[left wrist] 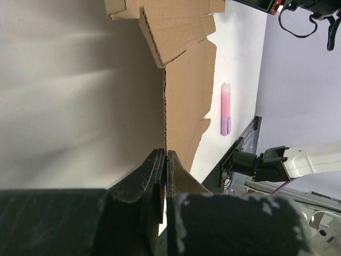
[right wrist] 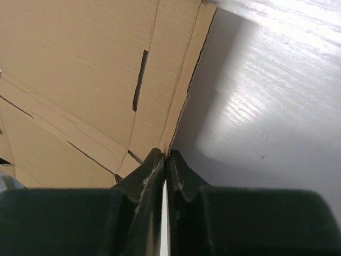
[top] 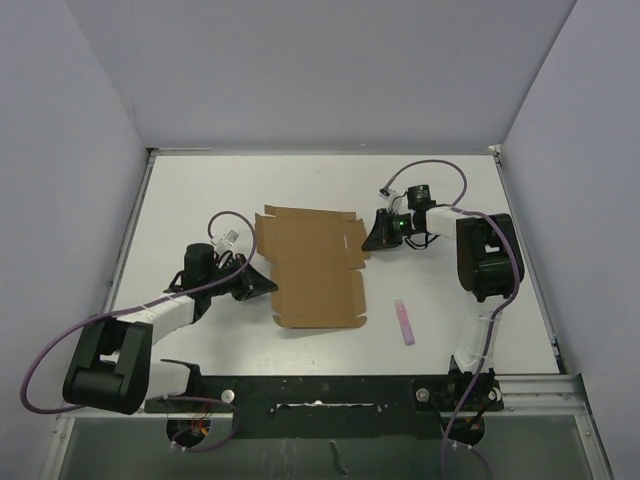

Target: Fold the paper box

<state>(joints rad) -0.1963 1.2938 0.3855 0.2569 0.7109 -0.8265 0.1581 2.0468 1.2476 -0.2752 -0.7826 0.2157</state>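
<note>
Top external view: the paper box (top: 310, 265) lies open near the middle of the white table (top: 200, 200), between the 2 arms. It is a brown sheet with flaps. Its long way runs from the far side of the table toward the arm bases, and it is turned a little. The far part has small flaps on its corners, and the near part has them too.

The left gripper (top: 270, 285) is at the left edge of the sheet, on the near half. The right gripper (top: 366, 238) is at the right edge, on the far half. A small pink stick (top: 405, 322) lies on the table to the right of the box, apart from it.

In the left wrist view, the left gripper (left wrist: 165, 156) is pinched tight on the thin edge of the paper box (left wrist: 186, 80). The sheet is seen at a slant here, and its face is easy to see. Its top is cut off by the picture. The pink stick (left wrist: 226, 109) lies past it.

In the right wrist view, the right gripper (right wrist: 164, 156) is pinched tight on the box edge too. The paper box (right wrist: 80, 69) fills the left side and runs out of the picture. Several thin slots show in it.

From above, you cannot tell if any flap is lifted off the table.
</note>
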